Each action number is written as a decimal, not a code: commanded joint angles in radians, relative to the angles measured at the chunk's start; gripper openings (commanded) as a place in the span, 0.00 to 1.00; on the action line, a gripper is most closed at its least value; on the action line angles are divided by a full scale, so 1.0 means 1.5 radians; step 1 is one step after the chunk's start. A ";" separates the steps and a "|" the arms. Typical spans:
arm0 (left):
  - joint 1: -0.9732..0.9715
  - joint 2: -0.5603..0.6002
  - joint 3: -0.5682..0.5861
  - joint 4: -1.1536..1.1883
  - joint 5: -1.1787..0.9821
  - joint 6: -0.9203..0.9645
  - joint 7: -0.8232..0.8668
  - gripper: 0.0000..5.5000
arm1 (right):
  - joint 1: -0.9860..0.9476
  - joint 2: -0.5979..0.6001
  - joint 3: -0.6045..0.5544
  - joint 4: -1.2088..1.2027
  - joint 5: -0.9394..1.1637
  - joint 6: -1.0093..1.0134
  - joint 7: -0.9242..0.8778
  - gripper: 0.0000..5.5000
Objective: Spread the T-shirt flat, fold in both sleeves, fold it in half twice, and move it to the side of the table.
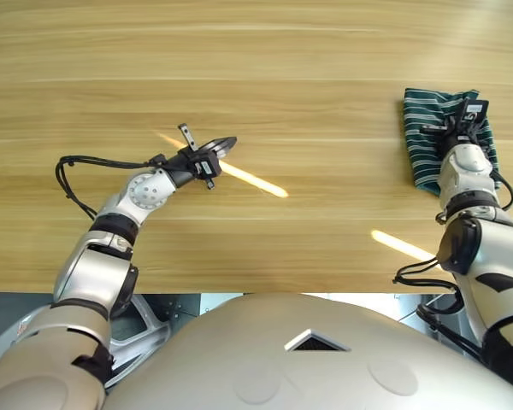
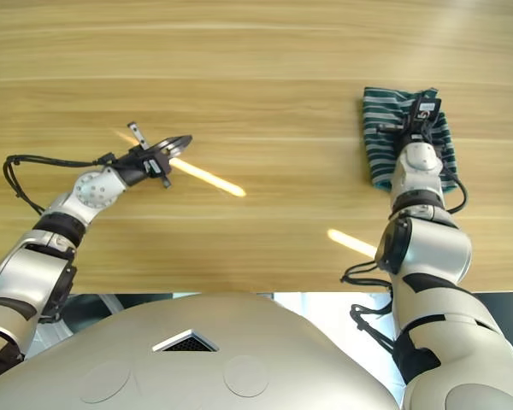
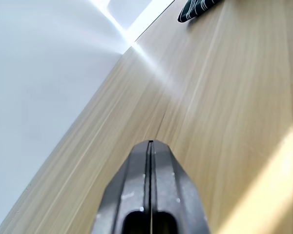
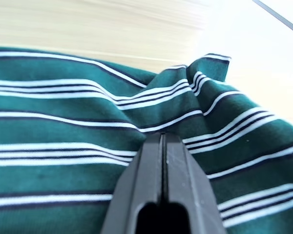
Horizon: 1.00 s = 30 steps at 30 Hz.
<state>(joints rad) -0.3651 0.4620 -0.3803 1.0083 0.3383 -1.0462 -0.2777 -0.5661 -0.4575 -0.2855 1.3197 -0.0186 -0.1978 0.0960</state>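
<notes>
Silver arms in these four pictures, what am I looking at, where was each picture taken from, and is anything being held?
They are the two arms of a humanoid robot, each ending in a two-fingered claw. The two wide pictures come from cameras in its head, looking down over a wooden table. The two close-ups come from cameras on its wrists, looking along each claw. A folded green striped T-shirt lies on the table, on the robot's right. The right claw is shut and sits on the shirt; whether it pinches cloth is unclear. The left claw is shut, holding nothing, over bare wood.
</notes>
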 commanded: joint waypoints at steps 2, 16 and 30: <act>0.016 0.000 0.013 0.008 -0.016 0.011 -0.025 0.00 | -0.015 -0.010 -0.045 0.013 0.046 -0.028 0.075 0.00; 0.033 -0.005 0.019 0.003 -0.009 0.017 -0.024 0.00 | -0.051 -0.018 -0.057 0.008 0.067 -0.059 0.129 0.00; 0.047 0.001 0.012 -0.001 0.014 0.028 -0.010 0.00 | -0.022 -0.018 -0.067 0.019 0.071 -0.025 0.073 0.00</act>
<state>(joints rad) -0.3235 0.4569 -0.3438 0.9880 0.3135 -1.0393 -0.2853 -0.6113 -0.4868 -0.3766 1.3414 0.0842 -0.2599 0.2329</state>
